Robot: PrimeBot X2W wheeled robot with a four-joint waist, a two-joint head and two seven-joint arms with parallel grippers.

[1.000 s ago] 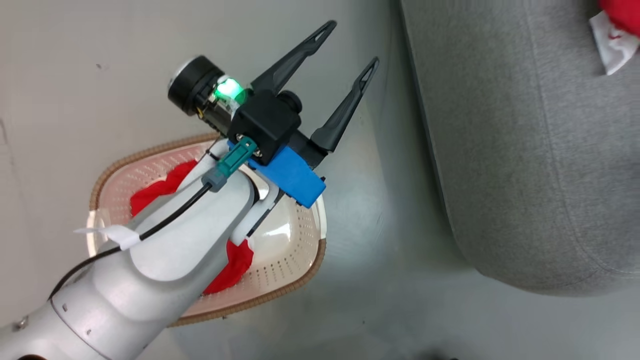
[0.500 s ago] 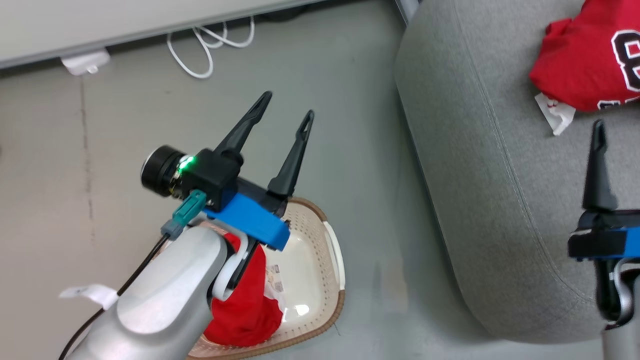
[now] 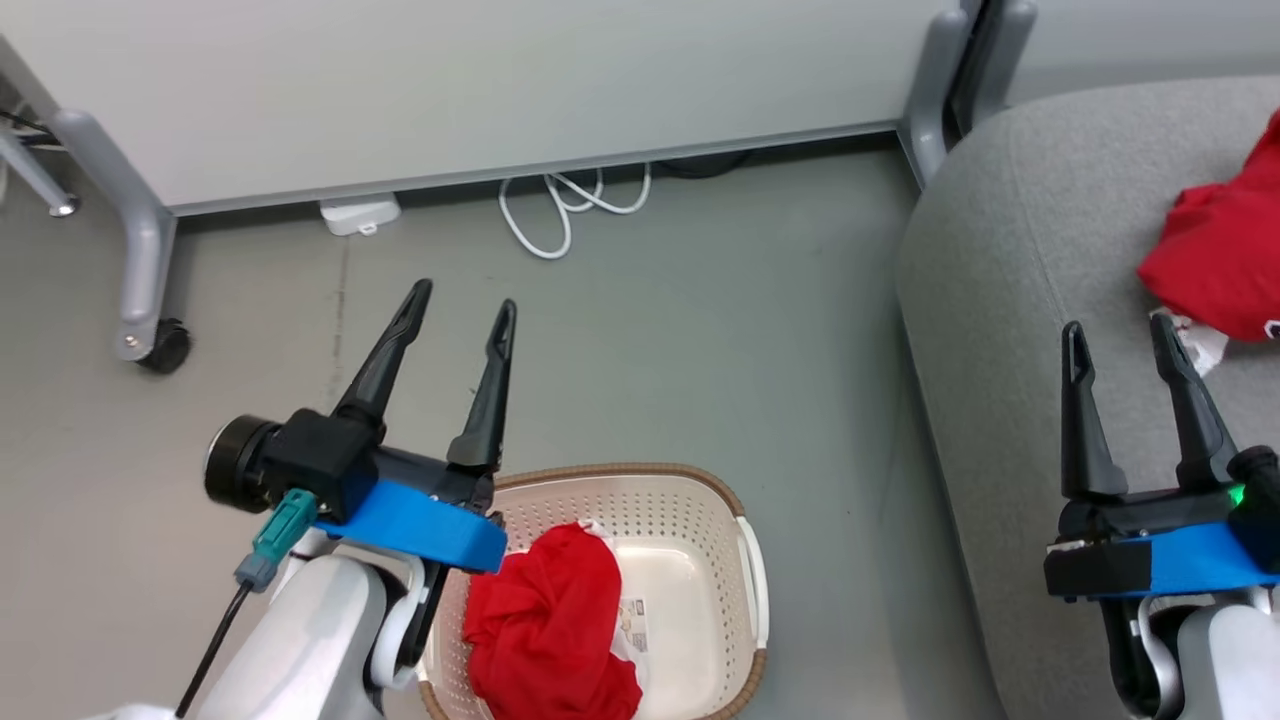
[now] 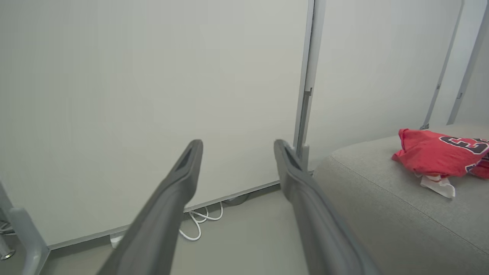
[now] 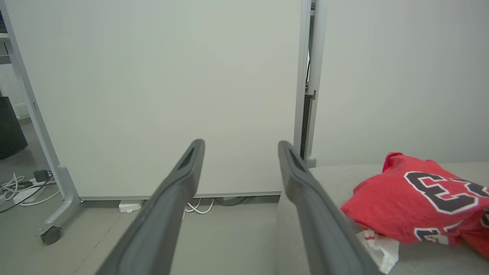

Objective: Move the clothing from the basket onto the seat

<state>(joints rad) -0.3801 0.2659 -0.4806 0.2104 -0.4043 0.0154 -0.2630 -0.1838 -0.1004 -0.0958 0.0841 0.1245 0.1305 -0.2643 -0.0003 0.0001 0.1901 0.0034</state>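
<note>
Basket (image 3: pixel 690 545) holding seemingly one red garment (image 3: pixel 550 620), one jersey (image 3: pixel 1215 250) on seat (image 3: pixel 1000 330)

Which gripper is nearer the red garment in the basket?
Left. The left gripper is just beside the red garment at the basket; the right gripper is off over the seat.

the left gripper's (image 4: pixel 237 144) two fingers are seen spread apart, nothing held between them, aimed at a white panel (image 4: pixel 153 95). a white cable (image 4: pixel 198 221) is coiled on the floor (image 4: pixel 244 244) at the panel's foot. to the right, a red jersey (image 4: pixel 435 158) is laid on the seat (image 4: pixel 382 198).
</note>
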